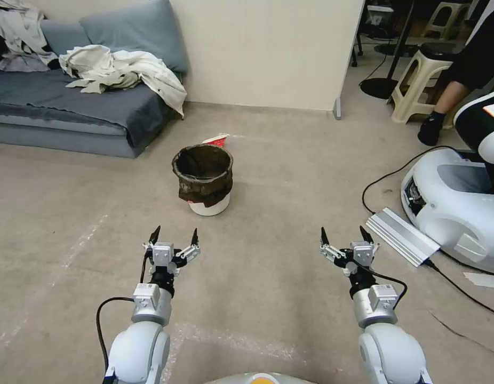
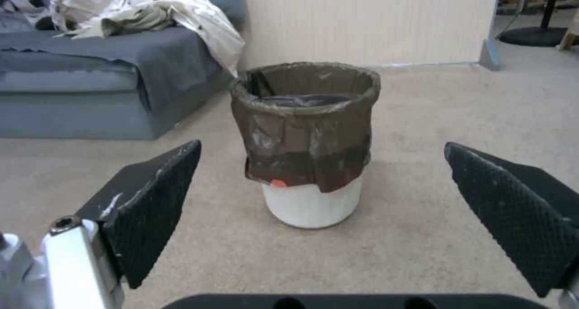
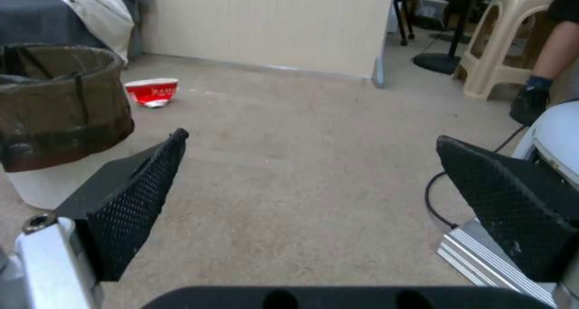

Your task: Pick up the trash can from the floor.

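- Two claws hang low over the floor (image 1: 268,176), and both have their fingers spread wide with nothing in them.
- The left claw (image 1: 173,237) points right at the trash can (image 1: 203,179). The can stands just ahead of it, a bit toward the right claw's side, with bare floor between them.
- In the left wrist view the can (image 2: 306,142) sits right in the gap between the two black fingers (image 2: 158,196). I think the claw is lined up this way so it can go straight in.
- The can stands upright on the floor. Its dark bag (image 1: 204,184) is folded down over the rim, so only the white bottom shows. The bag may be slippery to pinch.
- The right claw (image 1: 343,237) is well off to the side of the can. It points at bare floor, so it looks like it is just waiting.
- From the right claw, the can (image 3: 57,119) is ahead and off toward the left claw's side. A red cup (image 3: 152,92) lies on the floor past the can.
- A silver bar (image 1: 401,234) and a black cord (image 1: 388,178) lie on the outer side of the right claw, close by. It should keep away from them.
- The pick-up has not begun, since nothing touches the can.
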Robot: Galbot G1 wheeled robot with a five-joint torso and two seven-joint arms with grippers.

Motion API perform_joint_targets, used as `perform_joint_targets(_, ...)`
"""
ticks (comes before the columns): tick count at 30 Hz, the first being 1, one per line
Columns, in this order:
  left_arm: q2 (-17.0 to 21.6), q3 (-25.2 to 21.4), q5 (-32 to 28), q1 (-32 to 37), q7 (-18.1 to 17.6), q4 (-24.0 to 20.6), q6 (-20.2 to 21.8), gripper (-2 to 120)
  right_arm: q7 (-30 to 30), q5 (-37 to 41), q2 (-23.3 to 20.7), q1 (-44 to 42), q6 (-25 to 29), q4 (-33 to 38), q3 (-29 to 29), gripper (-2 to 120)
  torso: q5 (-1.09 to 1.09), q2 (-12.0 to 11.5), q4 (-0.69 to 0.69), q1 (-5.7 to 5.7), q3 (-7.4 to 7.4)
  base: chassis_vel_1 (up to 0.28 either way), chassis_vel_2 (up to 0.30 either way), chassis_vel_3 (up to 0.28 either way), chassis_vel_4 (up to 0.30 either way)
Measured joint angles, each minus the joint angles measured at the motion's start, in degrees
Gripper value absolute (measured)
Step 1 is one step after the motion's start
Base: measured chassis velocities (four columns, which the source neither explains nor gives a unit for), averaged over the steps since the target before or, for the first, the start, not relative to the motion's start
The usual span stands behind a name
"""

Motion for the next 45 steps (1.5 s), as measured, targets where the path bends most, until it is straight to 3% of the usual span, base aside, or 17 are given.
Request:
perform_joint_targets(16,0.0,0.1,0.1,0.4,-0.2,-0.4,0.0,100,0.0,0.0,0.0,0.0,0.0,0.0,0.0,100,-0.01,0.0,0.0,0.0,0.0,0.0,0.0,0.0,0.0)
perform_joint_targets(20,-0.6,1.8,1.6,3.4,-2.2,-5.9,-0.6,100,1.0,-2.1,1.2,-2.8,1.3,3.3,0.4,100,0.04,0.0,0.03,0.0,0.0,0.0,0.0,0.0,0.0)
perform_joint_targets(23,-1.0,3.1,2.7,5.5,-3.7,-10.0,-1.0,100,2.1,-4.5,2.6,-6.2,3.0,7.4,1.0,100,-0.06,0.0,-0.04,0.0,-0.01,0.0,0.0,0.0,0.0)
perform_joint_targets(26,-1.5,4.5,3.9,8.0,-5.4,-14.5,-1.5,100,1.2,-3.3,3.0,-7.5,2.9,9.1,1.3,100,0.04,0.0,-0.03,-0.01,-0.01,0.0,0.0,0.0,0.0)
perform_joint_targets(28,-1.5,4.6,4.0,8.1,-5.5,-14.7,-1.5,100,1.1,-3.3,3.0,-7.5,2.9,9.2,1.3,100,0.03,0.0,-0.03,-0.01,-0.01,0.0,0.0,0.0,0.0)
perform_joint_targets(29,-1.9,5.7,4.8,10.0,-7.1,-17.8,-1.6,100,0.6,-2.5,3.0,-7.8,2.5,9.7,1.4,100,0.06,0.0,0.02,0.0,-0.01,0.0,0.0,0.0,0.0)
perform_joint_targets(32,-1.9,5.8,5.2,10.5,-8.1,-17.9,-1.1,100,0.4,-2.4,3.0,-8.0,2.2,9.7,1.5,100,-0.04,0.0,0.02,-0.01,0.0,0.0,0.0,0.0,0.0)
perform_joint_targets(38,-1.6,4.3,5.2,10.5,-8.7,-15.4,-0.6,100,-0.2,-2.1,2.8,-8.1,2.1,8.9,2.2,100,0.02,0.0,0.0,-0.01,0.0,0.0,0.0,0.0,0.0)
perform_joint_targets(40,-1.1,3.0,4.7,10.2,-7.9,-12.7,-0.7,100,-0.3,-1.3,2.5,-8.1,2.2,8.9,2.6,100,-0.01,0.0,0.0,-0.01,0.0,0.0,0.0,0.0,0.0)
perform_joint_targets(45,-1.3,2.8,2.0,10.2,-6.5,-12.2,-0.3,100,-0.3,-0.7,2.4,-8.1,2.3,9.3,2.8,100,0.0,0.0,0.0,0.0,0.0,0.0,0.0,0.0,0.0)
